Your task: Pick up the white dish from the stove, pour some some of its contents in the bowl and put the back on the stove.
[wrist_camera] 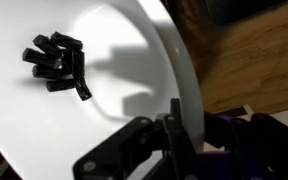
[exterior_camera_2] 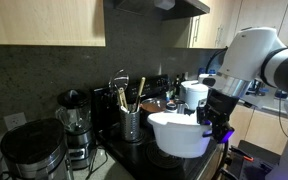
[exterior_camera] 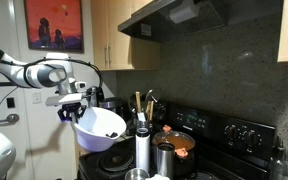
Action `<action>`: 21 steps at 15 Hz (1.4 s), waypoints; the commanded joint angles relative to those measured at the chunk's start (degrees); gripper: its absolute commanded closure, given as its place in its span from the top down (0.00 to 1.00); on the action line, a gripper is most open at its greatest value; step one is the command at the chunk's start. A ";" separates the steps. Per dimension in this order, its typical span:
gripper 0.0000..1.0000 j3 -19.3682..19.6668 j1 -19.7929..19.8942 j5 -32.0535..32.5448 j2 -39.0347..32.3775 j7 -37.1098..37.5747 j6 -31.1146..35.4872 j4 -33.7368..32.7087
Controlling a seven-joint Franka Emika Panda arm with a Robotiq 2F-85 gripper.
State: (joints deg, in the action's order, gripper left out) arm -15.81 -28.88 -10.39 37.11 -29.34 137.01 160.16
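Observation:
My gripper is shut on the rim of the white dish, one finger inside and one outside. Several small black pieces lie clustered inside it. In both exterior views the dish hangs in the air over the stove, tilted a little so its inside shows, with the gripper at its rim. A pan with reddish contents sits on the black stove. I cannot tell which vessel is the receiving bowl.
A utensil holder with spoons and a metal cup stand by the stove. A blender and a dark pot are on the counter. A white container sits behind the arm. Cabinets and a range hood hang overhead.

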 commanded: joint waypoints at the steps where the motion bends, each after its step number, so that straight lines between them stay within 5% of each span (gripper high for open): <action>1: 0.02 -2.38 0.53 6.93 -5.63 5.62 8.44 -0.04; 19: 0.02 -11.55 16.08 44.60 -18.84 34.42 19.39 -0.32; 20: 0.08 -11.75 16.16 45.56 -19.14 35.59 19.19 -0.32; 21: 0.33 -11.62 15.92 45.99 -19.61 36.16 19.07 -0.32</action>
State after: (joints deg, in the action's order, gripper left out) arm -26.56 -14.64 32.64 19.33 3.65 154.88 159.84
